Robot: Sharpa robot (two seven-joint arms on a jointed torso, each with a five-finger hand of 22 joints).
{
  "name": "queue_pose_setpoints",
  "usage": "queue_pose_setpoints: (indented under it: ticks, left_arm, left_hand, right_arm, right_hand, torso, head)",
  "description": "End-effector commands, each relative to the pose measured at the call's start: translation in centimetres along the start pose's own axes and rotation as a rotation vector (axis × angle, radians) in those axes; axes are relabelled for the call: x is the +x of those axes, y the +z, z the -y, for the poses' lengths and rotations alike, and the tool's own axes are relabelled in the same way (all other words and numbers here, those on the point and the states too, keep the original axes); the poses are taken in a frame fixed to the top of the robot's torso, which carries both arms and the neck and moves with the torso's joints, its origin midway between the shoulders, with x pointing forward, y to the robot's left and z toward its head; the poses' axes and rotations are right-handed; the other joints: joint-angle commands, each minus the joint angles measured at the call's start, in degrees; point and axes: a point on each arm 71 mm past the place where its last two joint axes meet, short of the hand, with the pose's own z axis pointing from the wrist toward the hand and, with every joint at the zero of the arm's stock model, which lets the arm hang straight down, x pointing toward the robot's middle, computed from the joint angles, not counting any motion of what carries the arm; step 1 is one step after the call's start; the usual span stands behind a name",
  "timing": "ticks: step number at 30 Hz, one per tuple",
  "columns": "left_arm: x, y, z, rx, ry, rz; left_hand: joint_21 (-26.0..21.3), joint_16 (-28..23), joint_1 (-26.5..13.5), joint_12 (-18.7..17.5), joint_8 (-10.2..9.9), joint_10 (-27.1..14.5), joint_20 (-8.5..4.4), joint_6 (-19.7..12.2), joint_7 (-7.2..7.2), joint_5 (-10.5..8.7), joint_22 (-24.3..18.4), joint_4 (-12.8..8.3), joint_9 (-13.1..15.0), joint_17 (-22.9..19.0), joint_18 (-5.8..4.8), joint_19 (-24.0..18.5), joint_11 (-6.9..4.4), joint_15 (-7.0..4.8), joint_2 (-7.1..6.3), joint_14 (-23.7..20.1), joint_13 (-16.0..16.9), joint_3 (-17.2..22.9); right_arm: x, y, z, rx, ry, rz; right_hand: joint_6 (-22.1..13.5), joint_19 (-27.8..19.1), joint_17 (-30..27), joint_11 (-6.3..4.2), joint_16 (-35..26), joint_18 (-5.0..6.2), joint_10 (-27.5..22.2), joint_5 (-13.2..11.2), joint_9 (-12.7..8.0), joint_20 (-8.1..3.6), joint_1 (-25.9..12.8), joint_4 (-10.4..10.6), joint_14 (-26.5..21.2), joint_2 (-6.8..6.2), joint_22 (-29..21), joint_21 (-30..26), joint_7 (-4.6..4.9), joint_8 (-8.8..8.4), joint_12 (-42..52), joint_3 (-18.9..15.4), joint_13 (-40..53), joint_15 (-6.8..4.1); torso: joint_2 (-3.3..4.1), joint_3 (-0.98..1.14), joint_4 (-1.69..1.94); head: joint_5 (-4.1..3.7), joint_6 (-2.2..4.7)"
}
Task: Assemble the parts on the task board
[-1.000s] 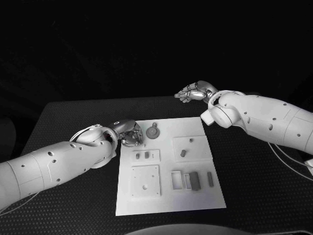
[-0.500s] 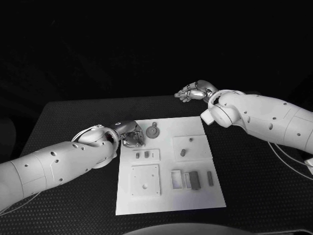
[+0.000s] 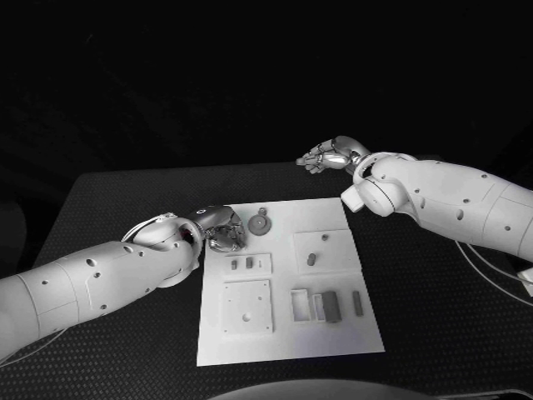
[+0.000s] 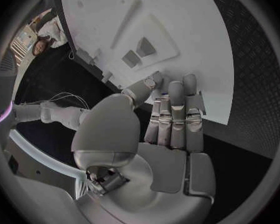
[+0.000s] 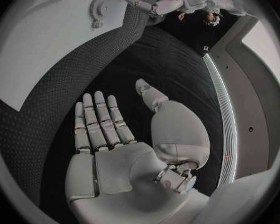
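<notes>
Nearest me, I saw the task board (image 3: pixel 339 329) lying flat in the middle of the black table (image 3: pixel 446 308), with small grey parts (image 3: pixel 331 307) on its near half. Further up, my left hand (image 3: pixel 222 228) hovered at the board's left edge, just beside a round toothed part (image 3: pixel 261 223); its fingers (image 4: pixel 177 115) lay curled and mostly closed, most likely holding something. Farthest off, my right hand (image 3: pixel 331 156) hung over bare table beyond the board, fingers (image 5: pixel 97 120) extended, empty.
</notes>
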Motion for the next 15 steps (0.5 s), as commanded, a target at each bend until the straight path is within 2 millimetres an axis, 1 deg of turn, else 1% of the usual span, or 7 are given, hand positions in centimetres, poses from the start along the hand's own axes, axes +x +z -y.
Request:
queue_pose_setpoints:
  ticks: [1, 15]
  left_arm:
    - [0.68, 0.09, 0.59, 0.018, 0.003, -0.035]
    - [0.97, 0.33, 1.34, 0.037, -0.002, -0.037]
  left_hand:
    - [0.09, 0.1, -0.3, -0.32, 0.12, 0.38, 0.0, 0.57, 0.28, 0.11, 0.99, 0.19, 0.1, 0.11, 0.66, 0.35, 0.16, 0.1, 0.33, 0.43, 0.04, 0.17]
    - [0.13, 0.24, -0.34, -0.41, 0.09, 0.47, -0.09, 0.58, 0.27, 0.12, 1.04, 0.14, 0.12, 0.37, 0.67, 0.6, 0.1, 0.03, 0.43, 0.58, 0.09, 0.18]
  right_arm:
    - [0.18, 0.0, -0.08, -0.012, -0.001, -0.015]
    - [0.3, 0.02, 0.02, -0.009, 0.0, -0.018]
  right_hand:
    - [-0.33, 0.5, -0.06, -0.03, -0.12, -0.58, 0.39, -0.02, -0.09, -0.08, -0.04, 0.24, -0.17, -0.06, 0.1, -0.36, 2.6, 0.32, -0.25, -0.09, 0.09, 0.28]
    - [-0.33, 0.52, -0.09, -0.03, -0.11, -0.58, 0.43, -0.02, -0.11, -0.08, -0.04, 0.23, -0.18, -0.04, 0.15, -0.44, 2.61, 0.34, -0.3, -0.1, 0.09, 0.28]
  torso:
    - [0.0, 0.0, 0.0]
    - [0.02, 0.0, -0.04]
  head:
    - [-0.03, -0.04]
    - [-0.1, -0.15]
